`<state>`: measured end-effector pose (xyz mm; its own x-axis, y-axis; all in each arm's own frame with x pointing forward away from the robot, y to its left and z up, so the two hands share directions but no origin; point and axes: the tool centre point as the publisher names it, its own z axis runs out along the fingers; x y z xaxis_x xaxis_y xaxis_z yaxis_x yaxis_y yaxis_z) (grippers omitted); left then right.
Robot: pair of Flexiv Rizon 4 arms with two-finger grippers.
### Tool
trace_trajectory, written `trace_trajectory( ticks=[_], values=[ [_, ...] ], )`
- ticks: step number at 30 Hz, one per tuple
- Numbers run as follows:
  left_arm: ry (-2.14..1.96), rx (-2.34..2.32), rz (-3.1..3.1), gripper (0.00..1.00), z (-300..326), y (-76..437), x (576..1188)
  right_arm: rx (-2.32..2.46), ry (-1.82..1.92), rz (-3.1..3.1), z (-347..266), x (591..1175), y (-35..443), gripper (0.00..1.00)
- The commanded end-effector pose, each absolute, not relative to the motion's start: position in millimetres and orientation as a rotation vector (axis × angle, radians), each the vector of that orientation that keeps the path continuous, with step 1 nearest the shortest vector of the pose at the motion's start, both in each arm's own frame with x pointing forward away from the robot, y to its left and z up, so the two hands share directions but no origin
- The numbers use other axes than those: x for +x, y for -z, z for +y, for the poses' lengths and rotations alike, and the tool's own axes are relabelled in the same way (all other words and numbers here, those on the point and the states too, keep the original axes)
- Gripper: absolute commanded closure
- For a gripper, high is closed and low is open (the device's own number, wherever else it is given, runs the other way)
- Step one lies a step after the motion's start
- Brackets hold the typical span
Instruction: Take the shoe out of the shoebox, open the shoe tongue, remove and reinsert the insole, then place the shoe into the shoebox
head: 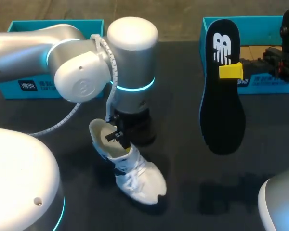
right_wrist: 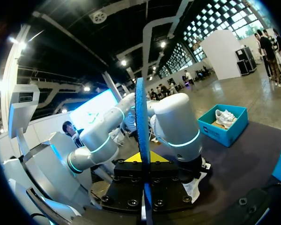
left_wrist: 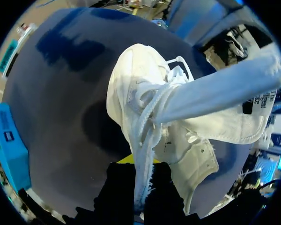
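Your right jaws pinch the dark insole (head: 223, 96), held aloft near the blue box (head: 274, 88). Your left jaws seem clamped on the tongue of the white laced shoe (head: 135, 175), which rests on the dark worktop (head: 183, 144).

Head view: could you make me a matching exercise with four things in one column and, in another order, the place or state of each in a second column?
Things:
1. shoe
2. insole
3. right shoebox
4. left gripper

Places or states:
A. held in the air by the right gripper
B. at the shoe's opening
C. white, on the dark table
D. blue, at the table's far edge

Pairs: 1-C; 2-A; 3-D; 4-B
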<state>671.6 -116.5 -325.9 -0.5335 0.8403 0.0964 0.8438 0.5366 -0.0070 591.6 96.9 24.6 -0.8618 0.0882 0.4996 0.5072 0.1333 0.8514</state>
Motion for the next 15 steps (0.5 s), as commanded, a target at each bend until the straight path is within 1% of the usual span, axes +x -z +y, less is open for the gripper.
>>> trace_trajectory(
  ticks=[1, 9, 15],
  values=[
    [0.136, -1.817, -2.502, 1.0, -107, 316, 662, -0.575, 1.781, -2.088, 99, 594, -24, 1.0],
    [0.244, -2.155, -2.26, 1.0, -102, 314, 645, -0.575, 1.781, -2.088, 99, 594, -24, 1.0],
    [0.232, -2.283, -2.197, 1.0, -104, 315, 642, -0.575, 1.781, -2.088, 99, 594, -24, 1.0]
  ],
)
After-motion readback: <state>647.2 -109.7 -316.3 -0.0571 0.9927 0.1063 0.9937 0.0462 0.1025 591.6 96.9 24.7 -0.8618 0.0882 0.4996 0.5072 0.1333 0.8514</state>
